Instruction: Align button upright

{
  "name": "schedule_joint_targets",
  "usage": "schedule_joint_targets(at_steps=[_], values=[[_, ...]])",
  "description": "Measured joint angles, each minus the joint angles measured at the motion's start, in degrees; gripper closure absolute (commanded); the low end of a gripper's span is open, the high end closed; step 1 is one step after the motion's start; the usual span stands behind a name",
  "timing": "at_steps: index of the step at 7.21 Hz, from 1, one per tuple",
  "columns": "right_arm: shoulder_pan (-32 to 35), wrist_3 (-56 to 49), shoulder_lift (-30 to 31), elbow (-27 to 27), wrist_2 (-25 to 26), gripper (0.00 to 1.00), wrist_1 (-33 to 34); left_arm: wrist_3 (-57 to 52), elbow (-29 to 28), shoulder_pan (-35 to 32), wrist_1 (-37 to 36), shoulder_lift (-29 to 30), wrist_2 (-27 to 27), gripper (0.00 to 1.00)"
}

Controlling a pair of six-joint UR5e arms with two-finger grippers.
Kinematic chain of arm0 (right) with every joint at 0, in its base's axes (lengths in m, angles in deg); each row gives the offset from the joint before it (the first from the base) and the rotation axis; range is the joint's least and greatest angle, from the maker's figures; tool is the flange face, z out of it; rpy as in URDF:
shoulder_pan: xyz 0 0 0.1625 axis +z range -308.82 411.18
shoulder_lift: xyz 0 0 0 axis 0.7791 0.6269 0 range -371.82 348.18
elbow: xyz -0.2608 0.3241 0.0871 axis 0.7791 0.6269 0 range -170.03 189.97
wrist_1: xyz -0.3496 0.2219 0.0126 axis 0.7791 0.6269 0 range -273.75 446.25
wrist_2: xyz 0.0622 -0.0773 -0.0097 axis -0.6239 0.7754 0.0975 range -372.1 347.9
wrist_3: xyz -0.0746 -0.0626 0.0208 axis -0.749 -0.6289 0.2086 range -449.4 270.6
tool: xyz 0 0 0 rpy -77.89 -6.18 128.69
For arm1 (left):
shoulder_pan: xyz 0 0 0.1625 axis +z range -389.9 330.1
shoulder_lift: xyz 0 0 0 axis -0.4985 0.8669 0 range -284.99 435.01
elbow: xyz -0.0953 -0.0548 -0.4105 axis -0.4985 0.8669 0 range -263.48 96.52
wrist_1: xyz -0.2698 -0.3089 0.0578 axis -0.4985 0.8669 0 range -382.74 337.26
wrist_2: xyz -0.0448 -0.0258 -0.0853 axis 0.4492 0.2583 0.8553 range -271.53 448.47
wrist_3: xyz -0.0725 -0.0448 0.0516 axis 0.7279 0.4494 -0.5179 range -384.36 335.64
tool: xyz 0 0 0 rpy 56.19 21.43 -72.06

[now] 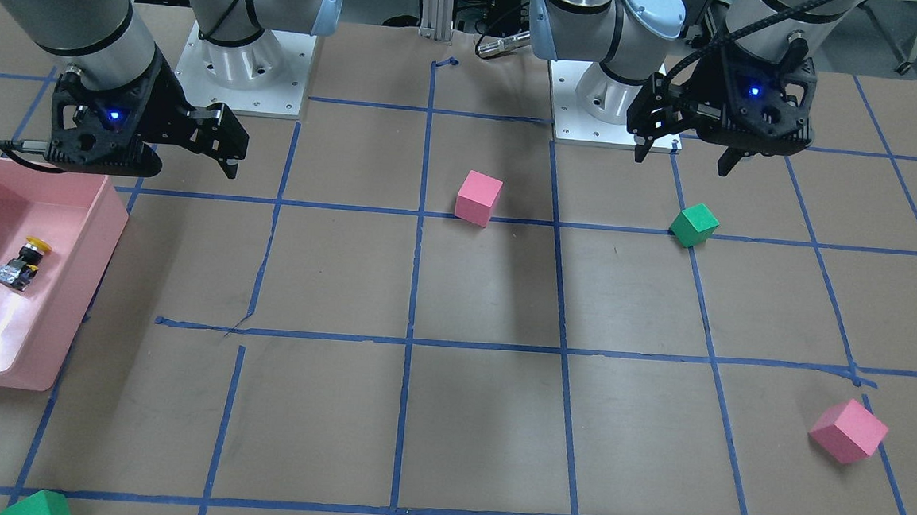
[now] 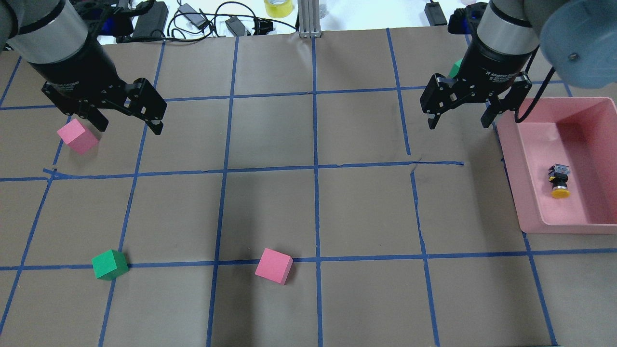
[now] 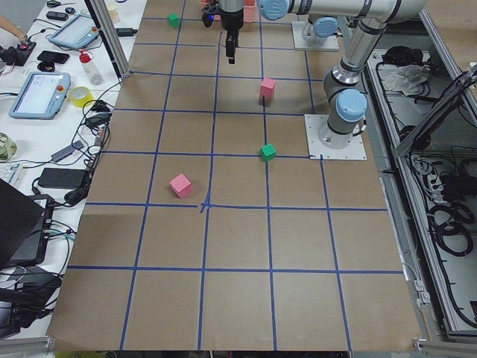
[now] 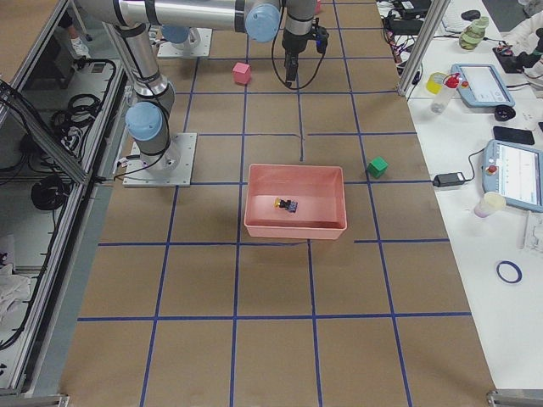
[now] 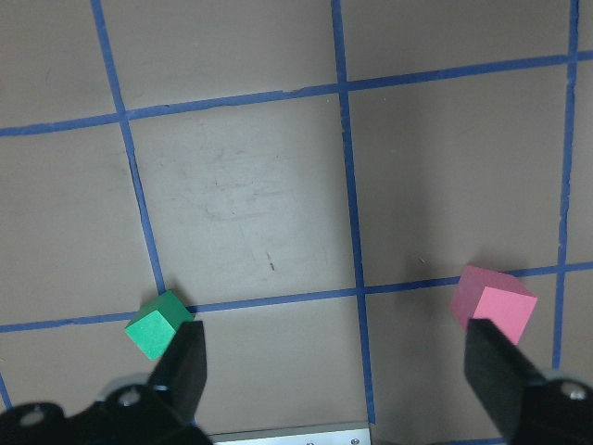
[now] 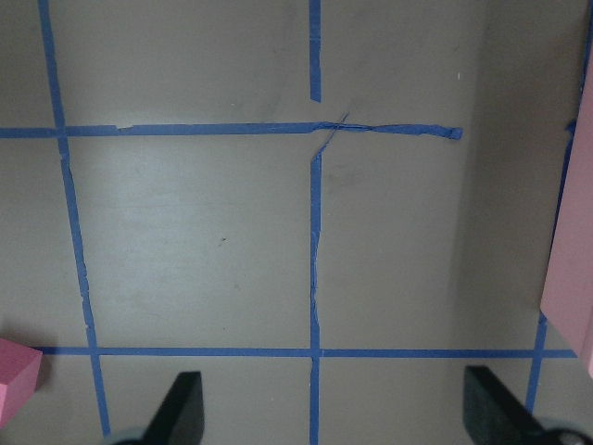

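While the pushbutton [image 2: 559,180] lies on its side in the pink bin [image 2: 530,212], righting is not yet begun; right hand [image 2: 458,123] (like left hand [image 2: 129,127]) hovers spread, empty.

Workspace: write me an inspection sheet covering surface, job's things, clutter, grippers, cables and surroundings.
Surface: brown table with a blue tape grid; one strip is wrinkled towards the bin.
Job's things: button lies on its side on the floor of the pink bin, not upright.
Clutter: two pink cubes and two green cubes, scattered.
Grippers: left gripper open, empty, by a pink cube; right gripper open, empty, beside the bin.
Cables: black cable along the left wrist; loose leads past the far edge.
Surroundings: yellow tape roll; handheld screens on a side bench.
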Motion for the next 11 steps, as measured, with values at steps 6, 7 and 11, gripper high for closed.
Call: schedule_joint_targets(at_steps=[6, 7, 11], values=[[0.02, -0.52, 0.1, -0.15, 0.29, 0.0, 0.1, 0.06, 0.04, 0.0, -0.04, 0.05, 0.22, 0.0], [-0.04, -0.48, 0.1, -0.21, 0.54, 0.0, 0.08, 0.06, 0.04, 0.0, -0.04, 0.05, 0.16, 0.0], [-7.66, -5.32, -0.32, -0.69, 10.85, 0.0, 1.82, 0.06, 0.04, 0.0, 0.01, 0.05, 0.04, 0.0]])
